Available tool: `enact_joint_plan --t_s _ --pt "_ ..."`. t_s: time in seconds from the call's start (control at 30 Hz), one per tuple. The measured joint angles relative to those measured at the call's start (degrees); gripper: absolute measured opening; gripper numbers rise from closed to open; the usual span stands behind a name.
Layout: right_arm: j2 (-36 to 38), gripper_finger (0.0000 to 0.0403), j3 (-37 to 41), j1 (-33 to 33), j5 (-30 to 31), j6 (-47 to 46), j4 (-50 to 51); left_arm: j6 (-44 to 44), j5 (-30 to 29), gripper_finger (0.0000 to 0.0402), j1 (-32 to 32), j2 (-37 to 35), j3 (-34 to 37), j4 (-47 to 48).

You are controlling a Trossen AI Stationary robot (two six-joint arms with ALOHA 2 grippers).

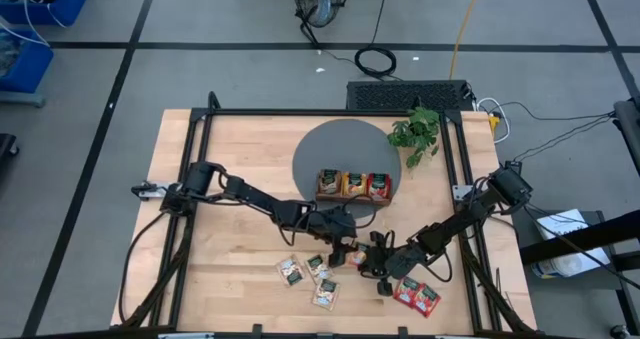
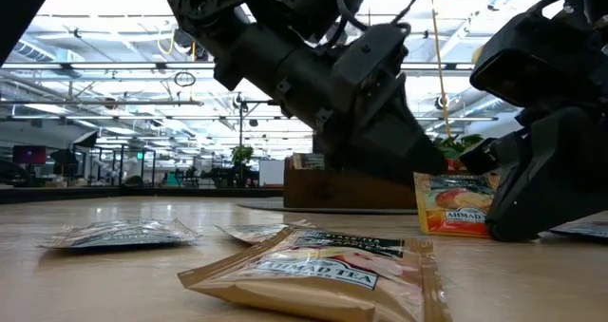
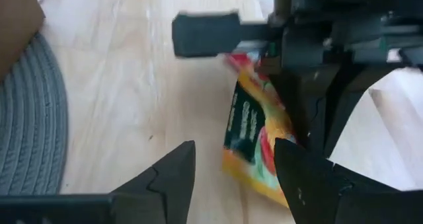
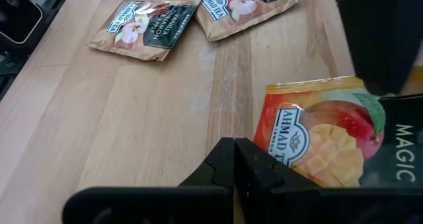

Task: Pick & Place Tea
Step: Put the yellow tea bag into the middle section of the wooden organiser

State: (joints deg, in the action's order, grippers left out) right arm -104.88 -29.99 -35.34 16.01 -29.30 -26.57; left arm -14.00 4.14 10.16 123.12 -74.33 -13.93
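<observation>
1. The tabletop (image 1: pixel 230 169) is pale wood. A round grey mat (image 1: pixel 330 149) lies on its far half, with a green plant (image 1: pixel 418 131) at the mat's right edge.
2. The wooden tray (image 1: pixel 353 186) sits on the near edge of the mat. Its three compartments show sachets, but their labels are too small to read from above.
3. The left gripper (image 3: pixel 234 168) hangs low over the tabletop in front of the tray, its jaws parted. The orange mango sachet (image 3: pixel 254 141) stands between its fingers (image 3: pixel 168 178), nearer the right-hand one. Whether either finger touches the sachet cannot be told.
4. The right gripper (image 4: pixel 234 161) is clenched, with a sachet's edge between its fingertips. It holds the same orange mango sachet, which stands upright on its edge in the low view (image 2: pixel 454 204).
5. The two grippers meet over this sachet, so from above it shows only as a small orange patch (image 1: pixel 357 258), mostly hidden by the arms.
6. Pale green-white sachets (image 1: pixel 312 275) lie flat in a loose cluster left of the grippers, the nearest close beside the left one.
7. Two red sachets (image 1: pixel 417 295) lie flat near the front edge, right of the grippers.
</observation>
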Motion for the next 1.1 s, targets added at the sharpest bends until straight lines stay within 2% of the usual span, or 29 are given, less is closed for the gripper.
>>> enact_joint_plan --t_s 0.33,0.47,0.63,0.83,1.1 --pt "0.1 0.0 1.3 0.0 0.1 -1.0 -1.3 -0.2 0.8 0.0204 -0.5 3.0 -0.1 -2.8" --pt "0.1 0.0 1.3 0.0 0.1 -0.9 -1.4 -0.3 4.6 0.0198 -0.5 3.5 0.0 -5.1" --pt "0.1 0.0 1.3 0.0 0.2 -1.0 -1.4 -0.4 5.4 0.014 0.0 3.3 0.0 -5.9" --pt "0.1 0.0 1.3 0.0 0.2 -1.1 -1.4 -1.5 5.5 0.0019 0.2 3.3 0.0 -5.9" --pt "1.1 0.0 1.6 -0.6 1.0 1.7 -4.6 -0.3 5.5 0.0006 2.0 3.3 0.0 -7.2"
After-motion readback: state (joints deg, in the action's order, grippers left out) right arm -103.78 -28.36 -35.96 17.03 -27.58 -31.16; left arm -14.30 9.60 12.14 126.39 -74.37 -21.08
